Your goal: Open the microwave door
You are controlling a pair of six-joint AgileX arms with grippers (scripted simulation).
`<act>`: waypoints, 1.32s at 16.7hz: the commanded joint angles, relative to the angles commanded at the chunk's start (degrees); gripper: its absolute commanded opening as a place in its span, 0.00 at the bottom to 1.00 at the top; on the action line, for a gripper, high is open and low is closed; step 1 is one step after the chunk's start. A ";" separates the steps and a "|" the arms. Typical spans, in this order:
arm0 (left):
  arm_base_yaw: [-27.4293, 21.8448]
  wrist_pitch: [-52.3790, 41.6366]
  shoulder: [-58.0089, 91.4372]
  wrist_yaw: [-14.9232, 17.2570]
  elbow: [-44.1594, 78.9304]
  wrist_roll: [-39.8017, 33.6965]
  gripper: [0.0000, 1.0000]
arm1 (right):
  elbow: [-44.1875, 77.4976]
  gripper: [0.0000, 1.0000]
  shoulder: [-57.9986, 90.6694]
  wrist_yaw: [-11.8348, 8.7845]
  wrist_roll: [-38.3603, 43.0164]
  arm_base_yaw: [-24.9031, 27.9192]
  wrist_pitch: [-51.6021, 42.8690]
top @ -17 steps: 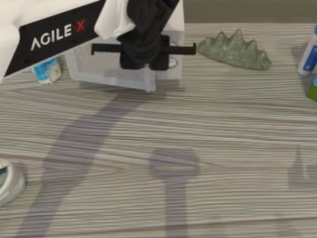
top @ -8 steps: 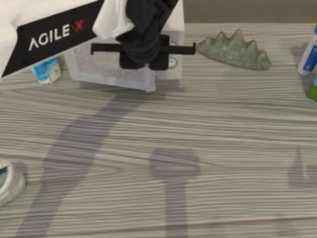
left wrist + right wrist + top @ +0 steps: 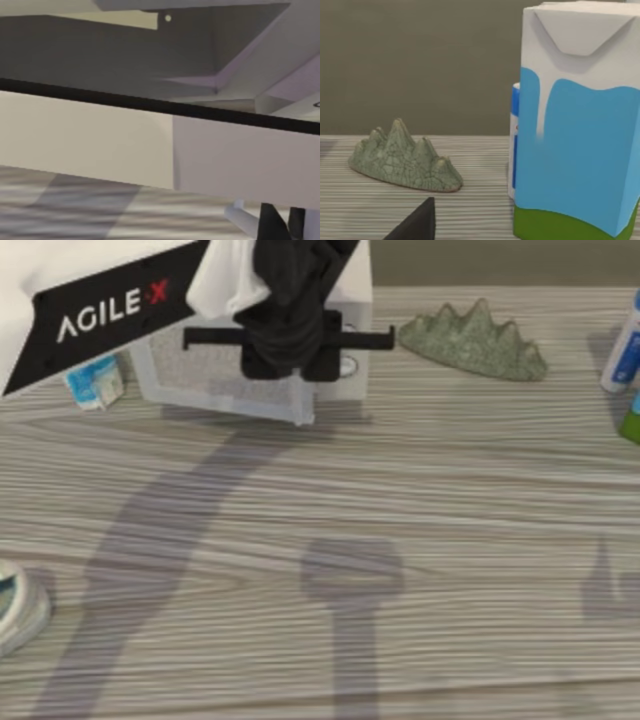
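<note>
Here the microwave point(image 3: 255, 335) stands at the far edge of the table point(image 3: 400, 540), left of the middle, and most of it is hidden under the left arm. The microwave door point(image 3: 225, 385) hangs slightly ajar, with its free edge swung a little out from the body. The left gripper point(image 3: 290, 360) sits over the door's free edge beside the knob panel, but its black body covers the fingers, so I cannot tell if they are apart or clamped on the door. The left wrist view shows only flat white and grey surfaces very close, cut by a dark line, and they are hard to identify.

The right arm is outside the top view. Its wrist view shows only a dark tip at the lower edge, plus a blue, white and green carton point(image 3: 577, 120) and a green rock ornament point(image 3: 405, 160). A small carton point(image 3: 95, 382) stands left of the microwave.
</note>
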 joint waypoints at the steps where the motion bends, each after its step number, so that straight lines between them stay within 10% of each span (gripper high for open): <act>1: 0.00 0.00 0.00 0.00 0.00 0.00 0.00 | 0.00 1.00 0.00 0.00 0.00 0.00 0.00; 22: 0.72 3.93 -5.29 3.03 -7.85 6.03 0.00 | 0.00 1.00 0.00 0.00 0.00 0.00 0.00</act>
